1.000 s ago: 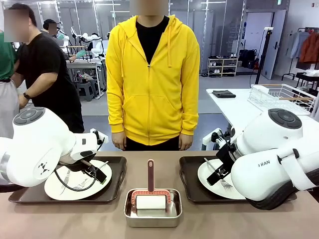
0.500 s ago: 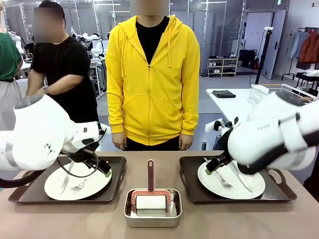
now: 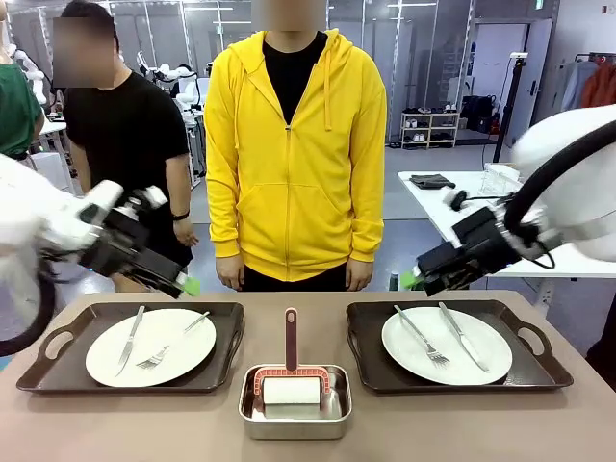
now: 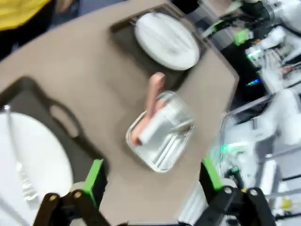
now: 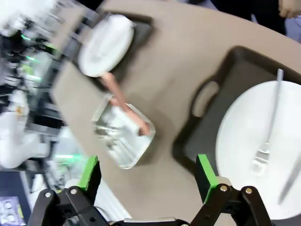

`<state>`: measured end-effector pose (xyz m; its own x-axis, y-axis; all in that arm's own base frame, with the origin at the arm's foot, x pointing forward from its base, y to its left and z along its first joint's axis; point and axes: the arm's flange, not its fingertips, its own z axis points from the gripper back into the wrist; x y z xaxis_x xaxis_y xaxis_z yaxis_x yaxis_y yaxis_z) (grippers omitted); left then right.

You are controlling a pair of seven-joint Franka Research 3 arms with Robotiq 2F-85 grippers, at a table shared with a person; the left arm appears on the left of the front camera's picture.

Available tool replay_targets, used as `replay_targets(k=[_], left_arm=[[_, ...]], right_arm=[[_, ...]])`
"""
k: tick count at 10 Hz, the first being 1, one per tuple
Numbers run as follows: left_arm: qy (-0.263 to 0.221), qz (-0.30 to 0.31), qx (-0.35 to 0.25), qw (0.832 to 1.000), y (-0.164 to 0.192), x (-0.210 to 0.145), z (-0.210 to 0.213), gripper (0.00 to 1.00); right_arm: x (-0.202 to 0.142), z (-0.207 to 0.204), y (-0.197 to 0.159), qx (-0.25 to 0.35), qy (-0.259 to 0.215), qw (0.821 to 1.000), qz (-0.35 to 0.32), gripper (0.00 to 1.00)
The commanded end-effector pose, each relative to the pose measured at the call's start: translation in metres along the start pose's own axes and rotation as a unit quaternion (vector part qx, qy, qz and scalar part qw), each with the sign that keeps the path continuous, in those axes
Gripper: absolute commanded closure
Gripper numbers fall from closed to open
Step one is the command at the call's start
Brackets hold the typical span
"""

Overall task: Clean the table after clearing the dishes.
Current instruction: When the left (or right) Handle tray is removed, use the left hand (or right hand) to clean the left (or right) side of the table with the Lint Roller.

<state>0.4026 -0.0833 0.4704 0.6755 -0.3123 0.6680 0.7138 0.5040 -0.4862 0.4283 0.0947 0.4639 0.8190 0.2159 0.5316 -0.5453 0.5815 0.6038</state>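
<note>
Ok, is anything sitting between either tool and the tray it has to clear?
Nothing visible does. The left tool hangs open up by the far edge of the left tray, and the right tool hangs open up by the far corner of the right tray. The pan stands between the trays, off both paths.

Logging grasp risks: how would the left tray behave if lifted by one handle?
The left tray looks rigid, so probably no sag. Its plate sits loose and could slide; the knife and fork may slip off.
</note>
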Motion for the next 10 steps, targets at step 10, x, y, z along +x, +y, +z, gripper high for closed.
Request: replay_targets(k=[10], left_arm=[[-0.293,0.239,-0.011,0.926,0.041,-0.21,0.288,0.0]], right_arm=[[-0.165,0.254,-0.104,0.106,-0.29,0.913,-0.267,0.0]])
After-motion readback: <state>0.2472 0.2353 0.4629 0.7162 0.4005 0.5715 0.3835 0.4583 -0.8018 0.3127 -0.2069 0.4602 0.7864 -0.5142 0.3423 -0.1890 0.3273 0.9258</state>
